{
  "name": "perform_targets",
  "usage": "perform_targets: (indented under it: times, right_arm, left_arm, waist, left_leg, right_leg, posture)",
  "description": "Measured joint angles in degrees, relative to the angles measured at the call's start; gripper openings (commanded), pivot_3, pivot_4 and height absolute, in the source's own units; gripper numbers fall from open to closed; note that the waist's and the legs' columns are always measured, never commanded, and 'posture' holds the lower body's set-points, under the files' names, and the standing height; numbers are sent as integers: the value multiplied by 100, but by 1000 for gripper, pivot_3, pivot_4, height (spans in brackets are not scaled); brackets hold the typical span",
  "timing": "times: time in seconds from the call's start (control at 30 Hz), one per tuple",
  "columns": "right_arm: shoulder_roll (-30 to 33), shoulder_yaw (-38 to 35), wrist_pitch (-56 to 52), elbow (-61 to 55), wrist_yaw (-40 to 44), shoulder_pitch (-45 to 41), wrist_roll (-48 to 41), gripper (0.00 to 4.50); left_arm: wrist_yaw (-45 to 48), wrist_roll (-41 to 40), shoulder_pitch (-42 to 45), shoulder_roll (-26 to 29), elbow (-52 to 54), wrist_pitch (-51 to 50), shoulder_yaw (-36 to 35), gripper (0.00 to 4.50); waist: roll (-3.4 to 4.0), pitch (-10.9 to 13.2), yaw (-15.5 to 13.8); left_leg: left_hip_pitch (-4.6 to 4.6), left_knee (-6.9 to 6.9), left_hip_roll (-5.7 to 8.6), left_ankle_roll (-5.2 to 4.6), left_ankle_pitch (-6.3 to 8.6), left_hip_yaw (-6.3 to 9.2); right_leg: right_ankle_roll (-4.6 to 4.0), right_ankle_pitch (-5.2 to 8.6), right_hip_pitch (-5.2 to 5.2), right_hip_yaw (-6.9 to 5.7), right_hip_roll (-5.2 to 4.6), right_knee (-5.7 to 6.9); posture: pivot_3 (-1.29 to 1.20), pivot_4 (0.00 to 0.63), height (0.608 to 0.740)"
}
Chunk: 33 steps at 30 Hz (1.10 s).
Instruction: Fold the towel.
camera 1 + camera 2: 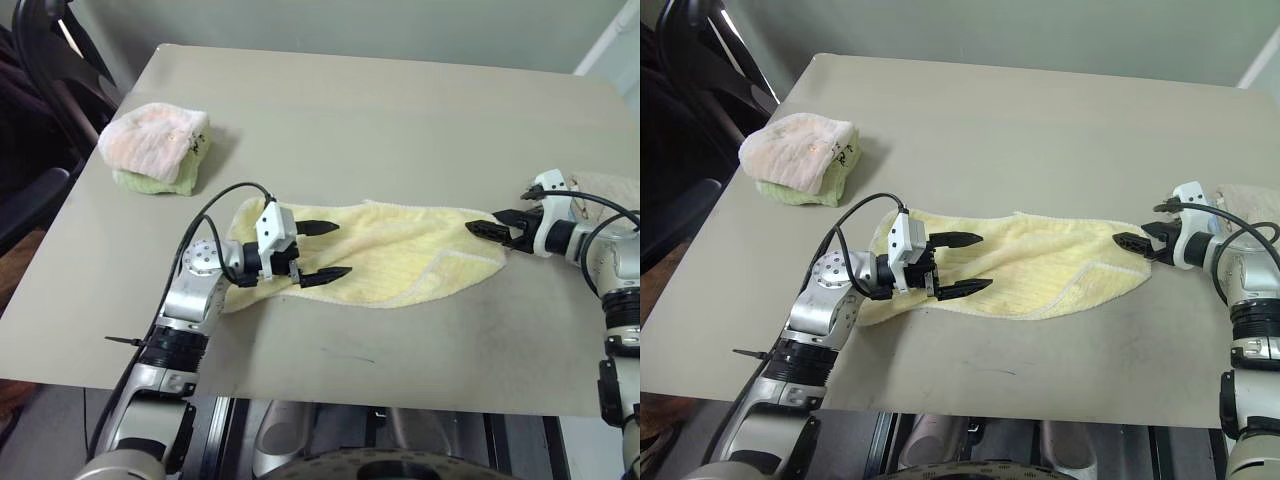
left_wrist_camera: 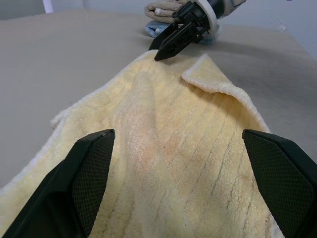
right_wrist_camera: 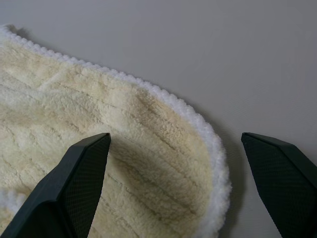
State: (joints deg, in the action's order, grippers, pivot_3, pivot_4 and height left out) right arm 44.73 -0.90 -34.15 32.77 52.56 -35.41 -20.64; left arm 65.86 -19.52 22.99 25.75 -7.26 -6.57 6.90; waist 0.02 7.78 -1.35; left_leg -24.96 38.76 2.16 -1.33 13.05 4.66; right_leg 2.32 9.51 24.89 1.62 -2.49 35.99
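While both end effectors gape empty, the towel [image 1: 390, 255] lies mid-table [image 1: 380, 110].

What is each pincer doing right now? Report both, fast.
Left pincer: open, holding nothing, over the towel.
Right pincer: open, holding nothing, at the towel's other end.

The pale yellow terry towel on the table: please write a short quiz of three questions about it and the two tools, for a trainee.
1. True or false: the pale yellow terry towel is already folded in a neat rectangle.
2. Which tool is at the towel's turned-over corner: A the left tool, B the right tool?
3. Fill in: both tools are ____ (open or shut).

Key: 1 false, it lies spread out lengthwise on the grey table; 2 B; 3 open.
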Motion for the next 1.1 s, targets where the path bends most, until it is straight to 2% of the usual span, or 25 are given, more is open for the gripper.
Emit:
perform_targets:
  times: [0.1,0.2,0.57,0.6,1.1]
  right_arm:
    - [0,8,56,232,178,-126,98,4500]
    - [-1,16,85,264,402,-146,189,3929]
    - [-263,83,525,358,578,-179,520,161]
    - [-276,81,584,388,578,-185,527,35]
    - [-309,62,703,478,595,-239,633,35]
  left_arm:
    - [-26,-9,-71,0,11,15,-40,4459]
    - [-101,-20,-130,-2,59,19,-78,4500]
    - [-178,-124,-168,24,69,23,-279,4500]
    - [-194,-124,-168,26,69,23,-284,4500]
    - [-240,-125,-168,26,69,23,-289,4500]
  waist:
    - [1,-1,-4]
    - [1,-1,-4]
    - [4,-1,20]
    - [4,0,20]
    - [4,0,20]
  left_leg:
    - [1,0,0,-1,1,0]
    - [1,0,-1,0,1,0]
    - [4,-1,-5,3,1,-1]
    - [3,-1,-5,3,1,-1]
    - [3,-2,-5,14,7,-1]
  right_leg:
    - [-16,-3,-1,-1,0,0]
    - [-19,-3,0,-2,0,0]
    - [-25,-4,3,-2,1,3]
    - [-25,-4,3,-3,1,3]
    - [-28,-6,3,-3,1,3]
  posture:
    - [0,150,733]
    - [0,150,733]
    - [0,150,733]
    - [0,150,733]
    - [0,150,733]
